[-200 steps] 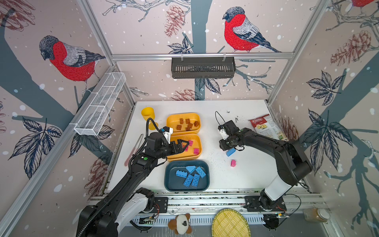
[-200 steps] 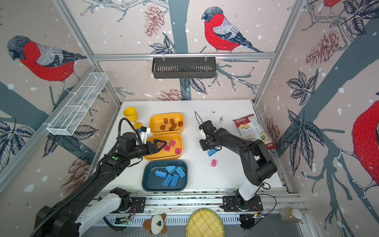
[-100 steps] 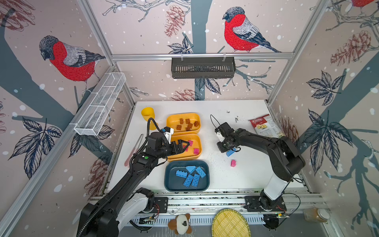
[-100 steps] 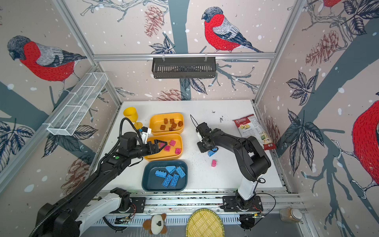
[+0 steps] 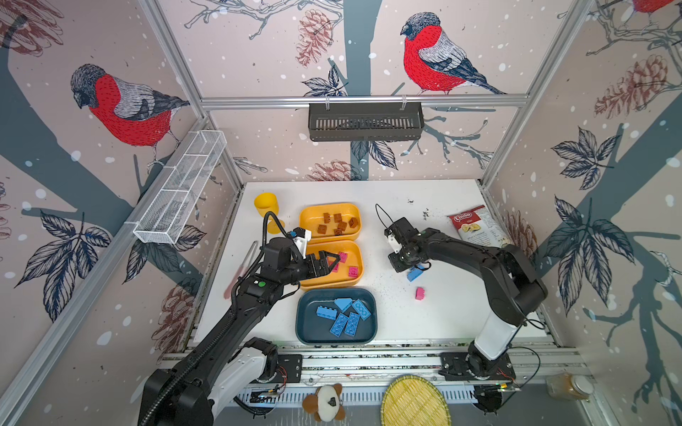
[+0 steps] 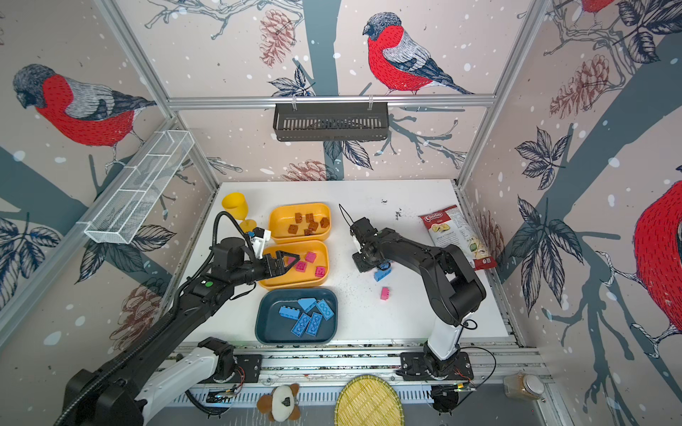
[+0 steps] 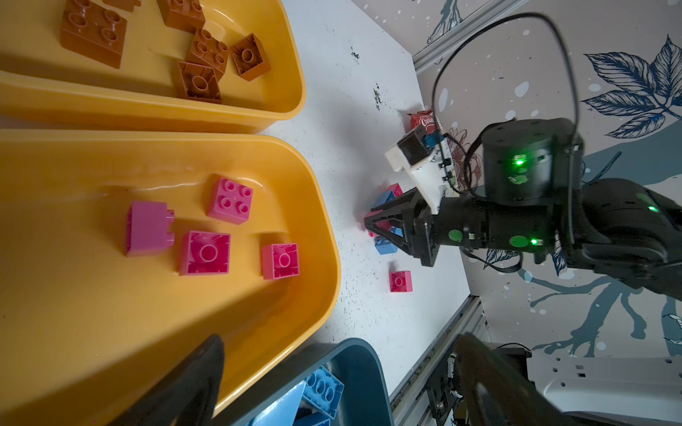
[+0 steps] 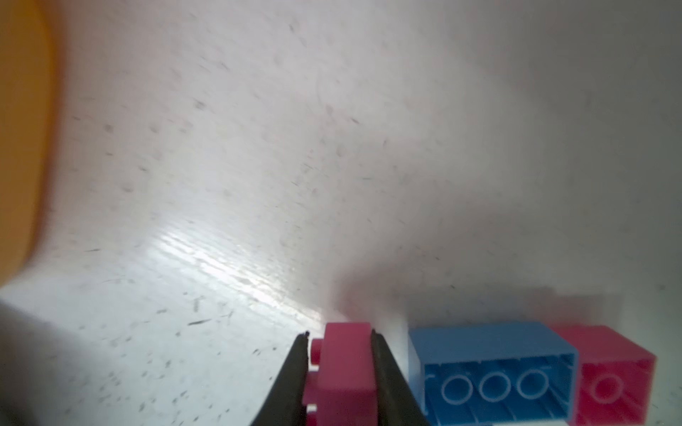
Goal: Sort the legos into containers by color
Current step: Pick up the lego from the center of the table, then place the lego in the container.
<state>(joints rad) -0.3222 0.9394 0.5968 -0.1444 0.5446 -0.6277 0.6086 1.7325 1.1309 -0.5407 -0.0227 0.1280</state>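
down at the speckled white bench (image 5: 454, 317), your right tool (image 8: 339, 341) is clamped on a pink lego (image 8: 345, 372).
from above, the wrist hides that grip; your left tool (image 5: 330, 262) gapes wide over the yellow tray (image 5: 354, 284) of pinks.

Left end effector (image 5: 332, 264) gapes wide; right end effector (image 8: 338, 341) pinches closed.

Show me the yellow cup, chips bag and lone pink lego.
yellow cup (image 5: 265, 205): in a top view, its bowl.
chips bag (image 5: 477, 229): in a top view, its front.
lone pink lego (image 5: 419, 293): in a top view, its middle.
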